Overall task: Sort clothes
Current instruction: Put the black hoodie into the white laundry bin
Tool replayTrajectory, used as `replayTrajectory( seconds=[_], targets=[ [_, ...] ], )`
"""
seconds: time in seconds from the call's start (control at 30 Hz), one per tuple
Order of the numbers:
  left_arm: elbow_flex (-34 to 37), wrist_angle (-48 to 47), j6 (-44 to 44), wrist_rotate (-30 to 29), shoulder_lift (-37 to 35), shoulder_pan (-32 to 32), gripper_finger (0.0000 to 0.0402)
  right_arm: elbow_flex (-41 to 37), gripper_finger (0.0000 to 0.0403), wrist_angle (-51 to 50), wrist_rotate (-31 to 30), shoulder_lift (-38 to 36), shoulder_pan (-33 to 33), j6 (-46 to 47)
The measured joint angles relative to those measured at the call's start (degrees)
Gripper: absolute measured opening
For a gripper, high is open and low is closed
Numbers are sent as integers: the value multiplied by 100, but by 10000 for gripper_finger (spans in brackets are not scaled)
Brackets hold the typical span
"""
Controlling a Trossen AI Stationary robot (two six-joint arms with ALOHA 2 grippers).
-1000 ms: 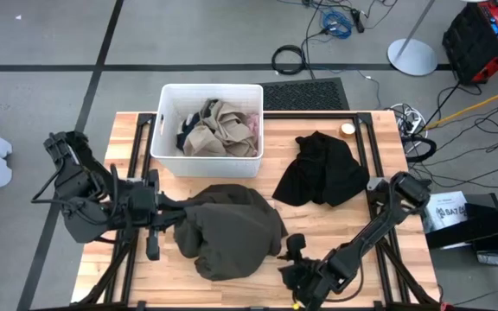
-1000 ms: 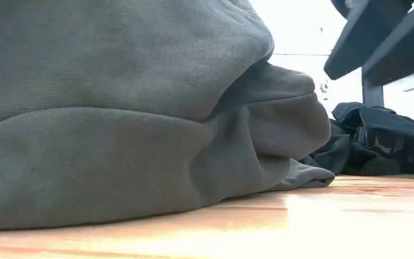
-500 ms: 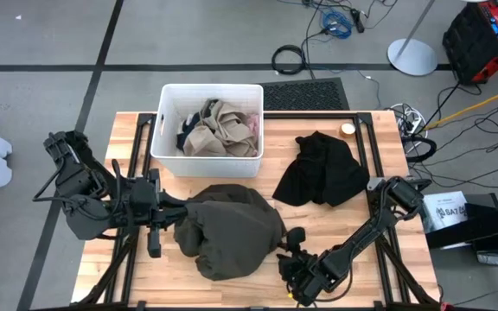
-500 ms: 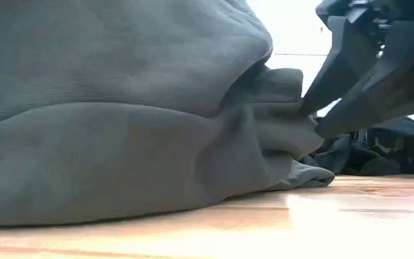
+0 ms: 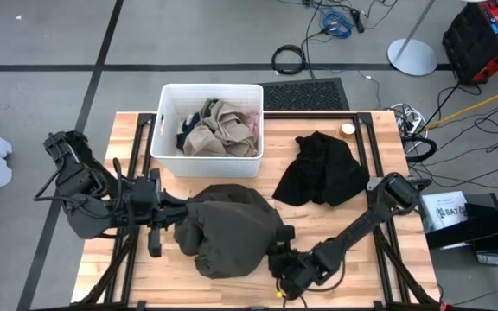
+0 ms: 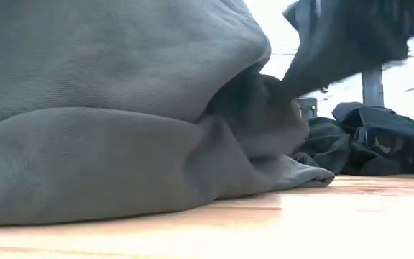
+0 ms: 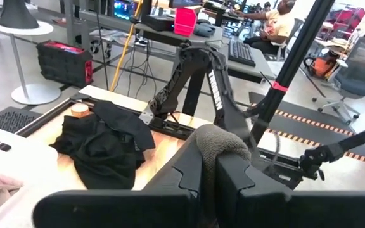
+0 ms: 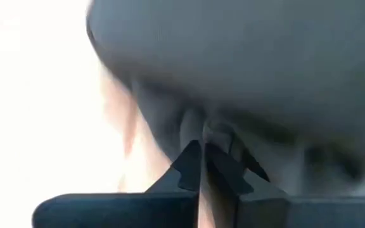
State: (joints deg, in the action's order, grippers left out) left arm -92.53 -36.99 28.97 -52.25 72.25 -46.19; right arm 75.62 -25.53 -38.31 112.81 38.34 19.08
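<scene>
A dark olive green garment (image 5: 227, 238) lies bunched on the wooden table's near middle; in the low view the olive garment (image 6: 121, 108) fills the left and rests on the table. My left gripper (image 5: 180, 214) is shut on its left part. My right gripper (image 5: 277, 252) is shut on its right edge. A black garment (image 5: 322, 168) lies crumpled at the far right. Tan, pink and dark clothes sit inside the white bin (image 5: 167, 138). My left gripper pinches a rounded fold of the olive fabric (image 7: 219, 140) between its two fingers, coming nearly level from the table's left. The fold stands up past the fingertips; the rest of the garment drapes down onto the table. My right gripper pinches a gathered fold at the garment's right edge (image 8: 215, 130) between its shut fingers (image 6: 297, 86), slanting down from the table's right. The fabric there (image 6: 279, 108) is held a little above the table, while the garment's lower hem stays on the wood.
The white bin stands at the table's far middle. A small round tin (image 5: 347, 130) sits at the far right corner. Black frame rails (image 5: 366, 155) run along the table's sides. Bare wood shows at the near right (image 5: 379, 276).
My right gripper has moved toward the table's left and slightly down, onto the olive garment's right edge, and has shut on a fold that earlier stood clear of its open fingers. That fold is now bunched and drawn up. The left gripper keeps its hold.
</scene>
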Motion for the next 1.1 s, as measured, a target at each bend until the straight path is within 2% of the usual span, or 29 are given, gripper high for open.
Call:
replayTrajectory(
  seconds=[0.1,0.23,0.43,0.5,0.57,0.7,0.77,0.87,1.0,1.1],
  targets=[
    [0,8,-172,72,0,-2,20,563,1,-735,-167,-226,126,131],
    [0,232,-539,409,-10,1,20,1652,0,-2078,-926,-417,501,242],
    [0,1087,-1389,939,-67,-31,20,3429,0,-3650,-1761,-529,980,290],
    [0,1265,-1615,990,-106,-49,20,3895,0,-4050,-1730,-529,1096,544],
    [0,1223,-1634,990,-143,-54,20,4078,0,-4497,-1232,-553,1130,1121],
    [0,899,-1522,971,-151,-31,20,3501,0,-5131,-66,-477,1100,2394],
    [0,799,-1403,958,-149,-31,20,2985,0,-5006,253,-455,1118,2724],
    [0,762,-1337,942,-149,-28,20,2155,15,-4262,523,-487,1145,2990],
    [0,760,-1338,918,-150,-26,20,1125,73,-3008,1204,-470,924,3193],
    [0,756,-1336,876,-149,-26,20,528,137,-1941,1345,-471,742,2954]
  ],
)
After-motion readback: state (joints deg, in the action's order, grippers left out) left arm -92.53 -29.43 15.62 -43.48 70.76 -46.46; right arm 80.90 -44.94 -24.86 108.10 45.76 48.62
